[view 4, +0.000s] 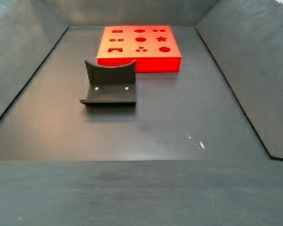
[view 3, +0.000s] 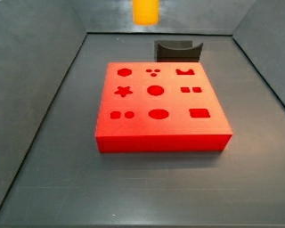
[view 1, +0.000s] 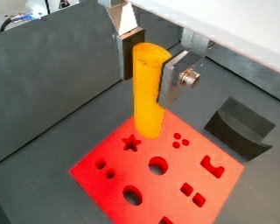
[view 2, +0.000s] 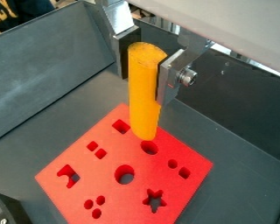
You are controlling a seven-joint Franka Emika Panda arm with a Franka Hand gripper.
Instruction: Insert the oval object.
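My gripper [view 1: 152, 66] is shut on the oval object [view 1: 147, 87], a smooth orange-yellow peg held upright between the silver fingers. Both wrist views show this, and the gripper [view 2: 146, 63] grips the peg [view 2: 143, 92] near its upper end. The peg hangs above the red block [view 1: 166, 179], which has several shaped holes in its top [view 2: 113, 153]. In a side view only the peg's lower end [view 3: 146, 11] shows, high above the block [view 3: 175, 129], with the gripper out of frame. The block [view 4: 141, 60] lies at the far end of the bin.
The dark fixture [view 4: 110, 84] stands on the grey floor beside the red block; it also shows in a wrist view [view 1: 241, 127] and a side view [view 3: 177, 49]. Sloping dark bin walls [view 3: 50, 98] surround the floor.
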